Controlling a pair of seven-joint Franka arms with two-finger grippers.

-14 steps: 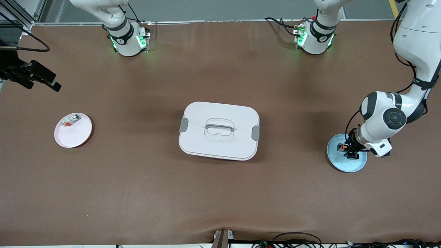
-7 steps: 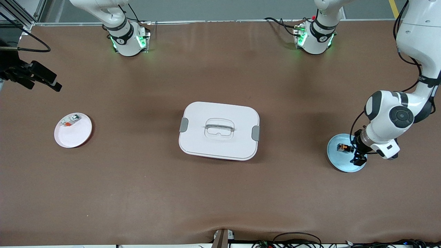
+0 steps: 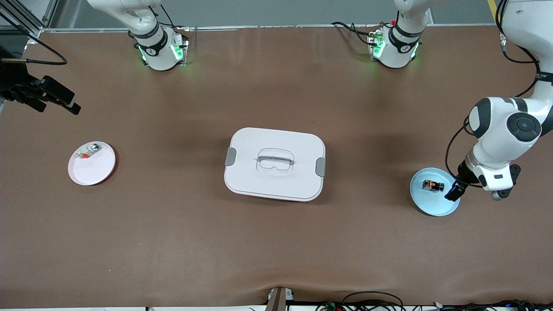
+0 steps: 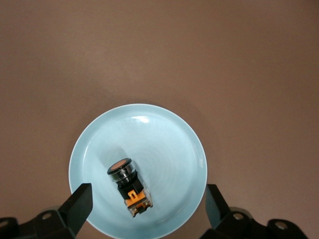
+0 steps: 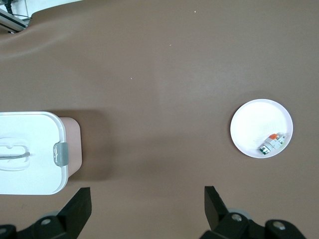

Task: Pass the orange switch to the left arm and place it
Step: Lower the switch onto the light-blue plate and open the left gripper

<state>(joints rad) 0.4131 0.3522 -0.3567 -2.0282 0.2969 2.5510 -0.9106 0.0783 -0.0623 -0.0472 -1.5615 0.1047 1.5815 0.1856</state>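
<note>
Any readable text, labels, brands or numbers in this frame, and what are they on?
None can be read.
Left arm: a small light marking on its black band, too small to read.
Arm bases: round dark marks, too small to read.
Box, blue plate, orange switch, white plate: no lettering visible.

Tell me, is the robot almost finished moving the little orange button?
Nearly done. The orange switch lies on the blue plate. The left gripper hangs open over the plate's edge, holding nothing. The right gripper waits open. The box sits closed.
</note>
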